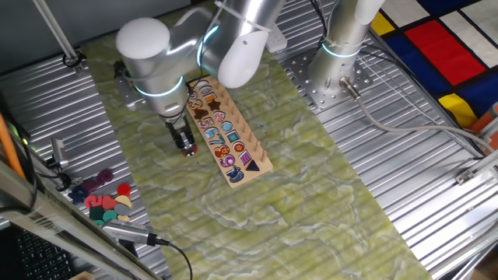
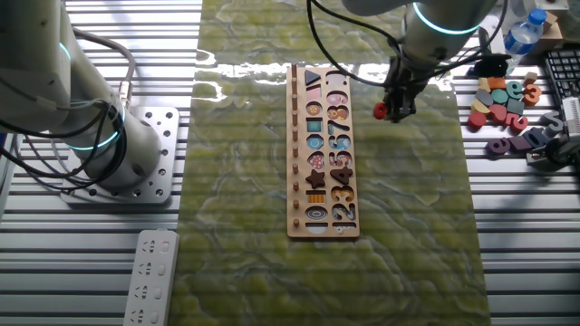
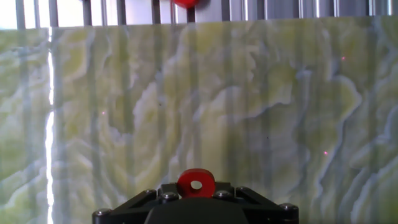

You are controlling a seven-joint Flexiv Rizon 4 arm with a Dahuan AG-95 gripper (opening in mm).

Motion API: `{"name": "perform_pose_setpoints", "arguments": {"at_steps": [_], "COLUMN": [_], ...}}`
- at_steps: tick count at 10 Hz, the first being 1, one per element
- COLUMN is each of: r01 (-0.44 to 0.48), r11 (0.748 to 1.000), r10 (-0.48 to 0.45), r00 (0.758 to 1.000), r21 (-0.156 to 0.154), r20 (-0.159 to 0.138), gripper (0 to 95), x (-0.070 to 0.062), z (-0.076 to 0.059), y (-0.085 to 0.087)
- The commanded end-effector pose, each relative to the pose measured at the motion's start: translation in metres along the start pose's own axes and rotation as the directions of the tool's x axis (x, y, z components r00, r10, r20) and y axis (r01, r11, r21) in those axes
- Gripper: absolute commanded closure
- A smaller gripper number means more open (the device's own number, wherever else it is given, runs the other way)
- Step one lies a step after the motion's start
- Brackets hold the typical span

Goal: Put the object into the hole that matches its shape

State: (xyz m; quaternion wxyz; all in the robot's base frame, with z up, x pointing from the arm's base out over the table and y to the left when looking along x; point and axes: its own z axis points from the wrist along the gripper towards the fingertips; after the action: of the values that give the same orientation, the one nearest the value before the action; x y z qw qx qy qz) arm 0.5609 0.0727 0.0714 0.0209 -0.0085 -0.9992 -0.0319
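The gripper point(image 2: 392, 112), jaws closed on the red piece point(image 2: 380, 110), hangs over the green mat point(image 2: 408, 235) beside the puzzle board point(image 2: 322, 226); the piece looks light, rigid and thin, best gripped across its flat edges

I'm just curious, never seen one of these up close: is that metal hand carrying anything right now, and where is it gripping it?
Yes. The gripper holds a small red puzzle piece at its fingertips, above the green mat, beside the puzzle board. Exactly which edges are pinched cannot be told.
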Motion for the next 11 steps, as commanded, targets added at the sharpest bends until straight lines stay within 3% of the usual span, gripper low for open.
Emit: {"name": "perform_pose_setpoints", "arguments": {"at_steps": [1, 6, 11], "r01": [-0.007, 0.018, 0.016], "r11": [1.000, 1.000, 1.000], "r10": [0.007, -0.018, -0.016], "r00": [1.000, 0.995, 0.994], "r21": [-0.002, -0.006, -0.006], "r20": [-0.012, -0.103, -0.108], "gripper": [95.0, 95.0, 95.0], "x": [-0.0011, -0.0011, -0.0011], "z": [0.0003, 0.0003, 0.0003], "y": [-0.0001, -0.0001, -0.0001]}}
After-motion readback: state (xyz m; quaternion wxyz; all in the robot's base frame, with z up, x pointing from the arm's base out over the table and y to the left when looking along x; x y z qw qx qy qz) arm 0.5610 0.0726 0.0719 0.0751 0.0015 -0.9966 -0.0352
